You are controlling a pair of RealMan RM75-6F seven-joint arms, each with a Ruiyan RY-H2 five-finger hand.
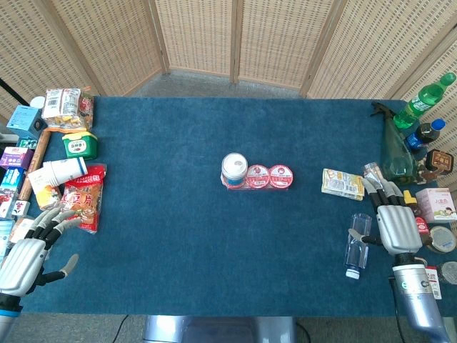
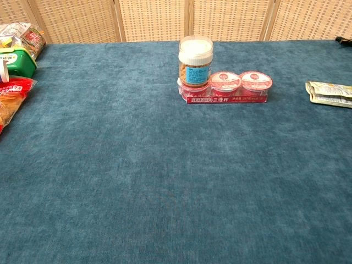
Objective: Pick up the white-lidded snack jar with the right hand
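Observation:
The snack jar (image 1: 234, 168) has a white lid and a blue label, with brown snacks showing through its clear wall (image 2: 195, 60). It stands upright at the table's middle, on the left end of a red three-cup pack (image 2: 228, 88). My right hand (image 1: 393, 221) lies far to the right near the front edge, holding nothing, with its fingers stretched toward the back. At the front left corner my left hand (image 1: 36, 246) rests with its fingers apart and nothing in it. The chest view shows neither hand.
A small clear bottle (image 1: 357, 246) lies just left of the right hand. A pale yellow packet (image 1: 343, 184) sits between that hand and the jar. Bottles and boxes (image 1: 421, 136) crowd the right edge, and snack bags and cups (image 1: 68, 164) line the left edge.

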